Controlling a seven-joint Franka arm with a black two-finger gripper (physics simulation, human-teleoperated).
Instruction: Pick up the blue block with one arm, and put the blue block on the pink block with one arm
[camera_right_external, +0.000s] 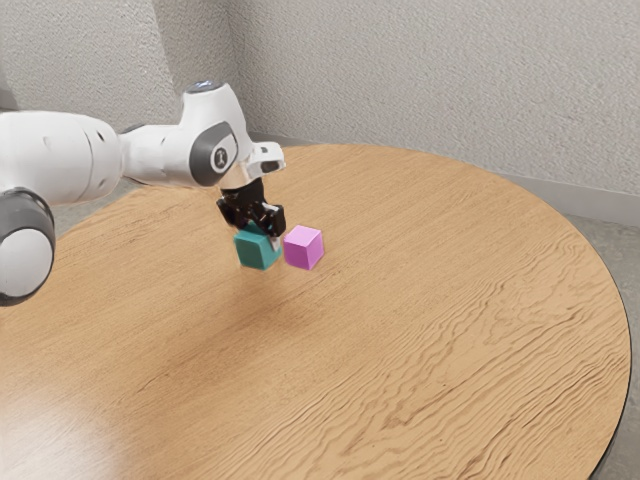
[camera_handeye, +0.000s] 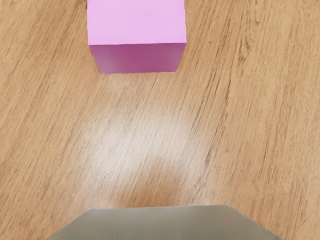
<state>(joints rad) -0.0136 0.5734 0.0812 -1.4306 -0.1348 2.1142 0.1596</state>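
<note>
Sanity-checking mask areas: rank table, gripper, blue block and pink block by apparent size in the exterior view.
1. table
2. gripper, a bit bigger than either block
3. blue block and pink block: look alike, so not ranked

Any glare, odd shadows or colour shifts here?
Exterior view: glare whitens the table at the view's lower left; a faint shadow lies under the blue block, which looks teal in the gripper. Wrist view: whitish sheen on the wood near the pink block; the gripper's finger looks grey.
</note>
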